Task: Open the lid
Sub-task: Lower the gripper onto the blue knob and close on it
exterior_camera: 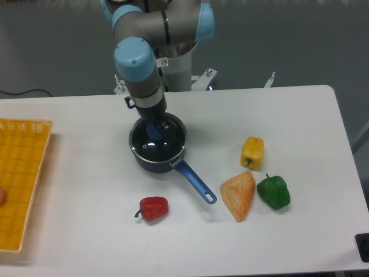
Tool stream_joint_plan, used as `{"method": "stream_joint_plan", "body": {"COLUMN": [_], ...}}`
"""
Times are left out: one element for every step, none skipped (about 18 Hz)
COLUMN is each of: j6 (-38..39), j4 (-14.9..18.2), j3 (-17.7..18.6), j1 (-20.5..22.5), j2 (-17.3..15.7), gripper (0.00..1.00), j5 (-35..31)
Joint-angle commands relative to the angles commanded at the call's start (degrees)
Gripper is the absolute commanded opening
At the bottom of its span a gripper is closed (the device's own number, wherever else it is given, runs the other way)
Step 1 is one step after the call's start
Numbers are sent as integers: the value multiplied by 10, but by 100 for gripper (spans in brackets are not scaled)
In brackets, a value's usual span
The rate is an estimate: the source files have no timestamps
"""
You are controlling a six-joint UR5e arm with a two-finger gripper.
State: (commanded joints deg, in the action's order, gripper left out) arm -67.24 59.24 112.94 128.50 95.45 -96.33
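The round glass lid (162, 146) with its metal rim lies flat on the dark blue saucepan (151, 164), just left of the table's middle. Its light blue knob (154, 131) shows under the arm's wrist. My gripper (155, 126) points straight down at the knob, with dark fingers on either side of it. The wrist hides most of the fingers, so I cannot tell whether they press on the knob. The pan's blue handle (196, 182) points to the front right.
A red pepper (154, 208) lies in front of the pan. A yellow pepper (252, 152), an orange wedge-shaped food toy (239, 195) and a green pepper (274, 192) lie to the right. A yellow basket (20, 182) stands at the left edge.
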Motion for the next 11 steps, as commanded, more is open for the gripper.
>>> {"method": "stream_joint_plan", "body": {"j6": [0, 0, 0, 0, 0, 0, -1, -2, -2, 0, 0], "j4": [0, 0, 0, 1, 0, 0, 0, 0, 0, 0, 0], "j3": [0, 1, 2, 3, 4, 4, 4, 4, 5, 7, 8], "j1": [0, 0, 0, -1, -1, -1, -1, -1, -1, -1, -1], "j2": [0, 1, 1, 1, 1, 2, 3, 5, 7, 11, 15], "gripper": [100, 100, 100, 100, 100, 100, 100, 100, 100, 100, 100], "j5": [0, 0, 0, 0, 0, 0, 1, 1, 1, 2, 2]}}
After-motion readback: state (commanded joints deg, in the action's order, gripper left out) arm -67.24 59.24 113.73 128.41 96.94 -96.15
